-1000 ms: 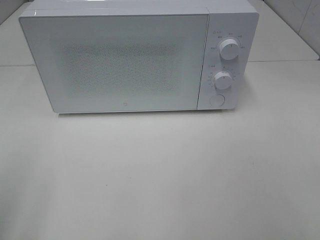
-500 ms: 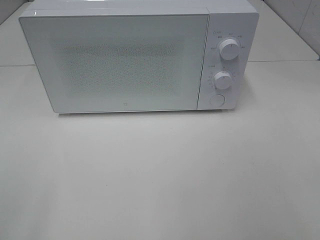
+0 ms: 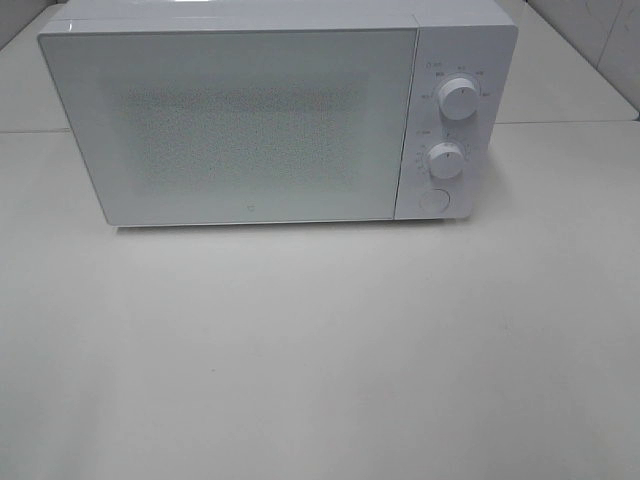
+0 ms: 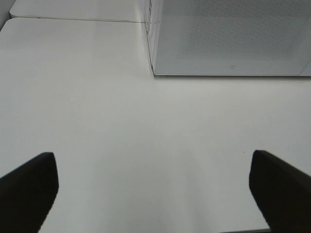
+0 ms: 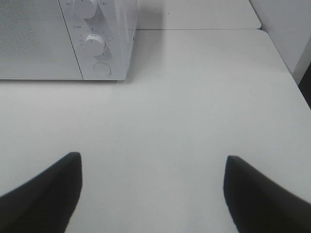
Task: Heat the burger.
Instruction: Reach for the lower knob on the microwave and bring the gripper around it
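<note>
- White tabletop [image 3: 320, 380] is stretching out before the microwave [image 3: 240, 120].
- No burger is showing; it may be sitting unseen behind the microwave's shut door [image 3: 240, 205].
- Left gripper [image 4: 150, 160] and right gripper [image 5: 151, 158] are hovering before the microwave, jaws spread, empty.
- Loading or starting is likely remaining.

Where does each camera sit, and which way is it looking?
Exterior high: up above, looking down at the microwave front and table; no robot parts show.
Left wrist: on the left arm, facing the microwave's door corner; open left gripper shows.
Right wrist: on the right arm, facing the knobs; open right gripper shows.
All three share the microwave.
</note>
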Robot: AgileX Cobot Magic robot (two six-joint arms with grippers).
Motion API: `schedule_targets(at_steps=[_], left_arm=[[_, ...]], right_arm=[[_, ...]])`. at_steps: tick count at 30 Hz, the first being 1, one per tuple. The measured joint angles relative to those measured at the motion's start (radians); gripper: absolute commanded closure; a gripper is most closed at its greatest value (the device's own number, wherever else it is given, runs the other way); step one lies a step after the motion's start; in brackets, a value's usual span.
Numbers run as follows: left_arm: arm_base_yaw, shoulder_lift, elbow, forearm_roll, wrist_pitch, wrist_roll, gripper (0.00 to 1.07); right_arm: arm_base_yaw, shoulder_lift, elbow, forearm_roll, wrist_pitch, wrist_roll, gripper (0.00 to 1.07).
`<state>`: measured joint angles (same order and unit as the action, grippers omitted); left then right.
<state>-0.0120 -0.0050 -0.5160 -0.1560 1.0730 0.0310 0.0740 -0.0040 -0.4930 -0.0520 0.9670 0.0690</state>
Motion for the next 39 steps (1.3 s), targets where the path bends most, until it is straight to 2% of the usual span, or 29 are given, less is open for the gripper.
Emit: schedule_targets(at_steps=[39], left_arm=[[0.0,0.0,0.0,0.0,0.0,0.0,0.07]], right_arm=[[0.0,0.0,0.0,0.0,0.0,0.0,0.36]])
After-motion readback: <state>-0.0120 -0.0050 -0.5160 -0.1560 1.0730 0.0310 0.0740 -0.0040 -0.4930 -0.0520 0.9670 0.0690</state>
